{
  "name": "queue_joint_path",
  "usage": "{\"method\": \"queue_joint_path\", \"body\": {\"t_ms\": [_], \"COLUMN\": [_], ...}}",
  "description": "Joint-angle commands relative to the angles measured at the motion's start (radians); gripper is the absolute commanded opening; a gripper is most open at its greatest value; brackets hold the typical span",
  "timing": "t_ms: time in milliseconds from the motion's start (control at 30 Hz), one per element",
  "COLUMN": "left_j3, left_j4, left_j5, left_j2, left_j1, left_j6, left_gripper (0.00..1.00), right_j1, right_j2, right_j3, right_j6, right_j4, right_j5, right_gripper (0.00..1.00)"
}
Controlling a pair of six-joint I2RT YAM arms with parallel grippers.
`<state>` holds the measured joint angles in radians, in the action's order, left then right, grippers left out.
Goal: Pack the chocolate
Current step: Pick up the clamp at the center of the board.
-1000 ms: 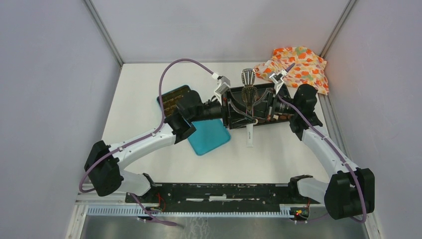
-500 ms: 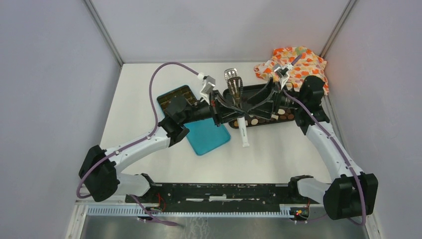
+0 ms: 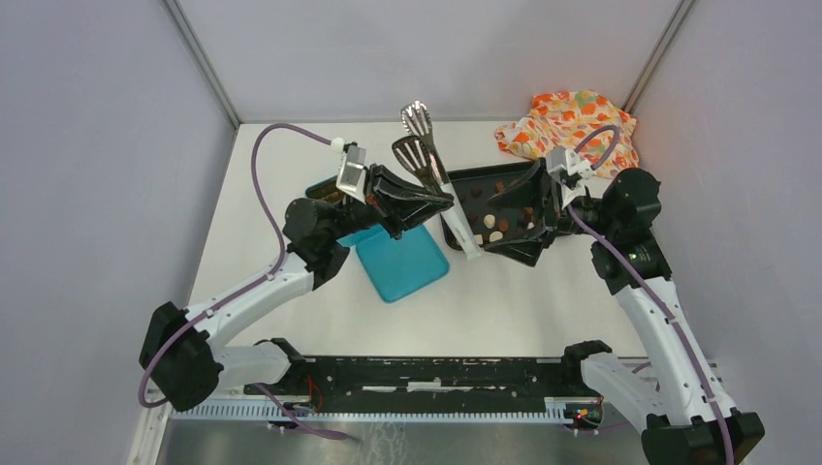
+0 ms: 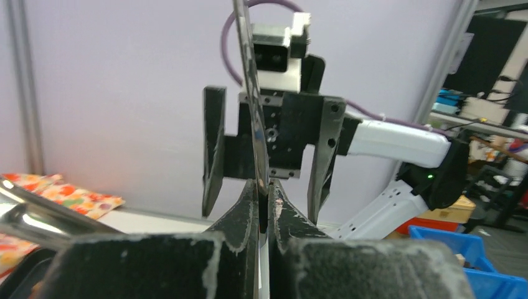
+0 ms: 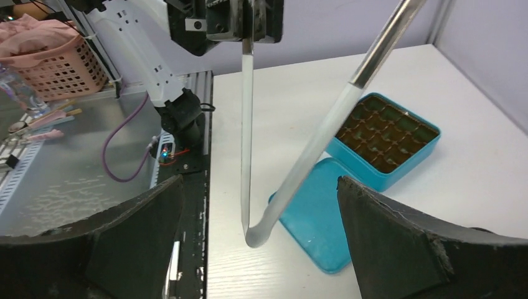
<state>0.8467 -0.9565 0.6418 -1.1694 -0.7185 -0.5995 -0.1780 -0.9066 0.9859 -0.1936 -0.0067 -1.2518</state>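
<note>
Looking like robotics lab, set up as test cell; white table [image 3: 543, 300] sitting boxed in by plain grey-lilac panels [image 3: 97, 145] on aluminium posts [image 3: 199, 60]; left arm [image 3: 252, 295] and right arm [image 3: 659, 320] standing bolted along black rail [image 3: 436, 373], purple cable [image 3: 267, 194] looping off wrist; beyond cell, blue storage bin [image 4: 504, 280], pink basket [image 5: 56, 62] and metal bench top [image 5: 75, 180] showing in wrist views.

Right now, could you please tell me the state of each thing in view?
Left gripper: fingers shut on the tongs.
Right gripper: fingers open, gripping nothing.
Tongs: held, arms spread.
Teal box: open.
Lid: off, flat beside the box.
Black tray: holding loose chocolate.
Cloth: crumpled.
</note>
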Motion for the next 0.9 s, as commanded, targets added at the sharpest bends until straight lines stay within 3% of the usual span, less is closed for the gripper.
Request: {"method": "queue_joint_path", "body": {"t_ms": [0,100,300,667,867], "left_j3": [0.093,0.121,0.134,0.147,0.182], "left_j4": [-0.242,-0.326,-0.369,-0.412,-0.518], "left_j5": [0.069,0.085,0.076,0.065,0.051], "left_j2": [-0.101,-0.159,-0.187,-0.244,-0.31], "left_j1": [0.005,0.005,0.003,0.003,0.002], "left_j6": [-0.147,-0.212,-0.221,-0.255,-0.358], "left_gripper": [0.02,0.02,0.02,0.02,0.02], "right_j1": [-0.047,-0.062,-0.067,-0.103,-0.128], "right_j2": [-0.006,-0.007,-0.02,-0.058,-0.096], "right_j3": [-0.042,-0.07,-0.049,-0.11,-0.066], "right_j6": [-0.167,-0.286,-0.232,-0.479,-0.412], "right_j4": [0.121,0.194,0.042,0.296,0.25], "right_j5": [0.08,0.126,0.264,0.145,0.207], "right_gripper": [0.98,0.98,0.98,0.98,0.98]}}
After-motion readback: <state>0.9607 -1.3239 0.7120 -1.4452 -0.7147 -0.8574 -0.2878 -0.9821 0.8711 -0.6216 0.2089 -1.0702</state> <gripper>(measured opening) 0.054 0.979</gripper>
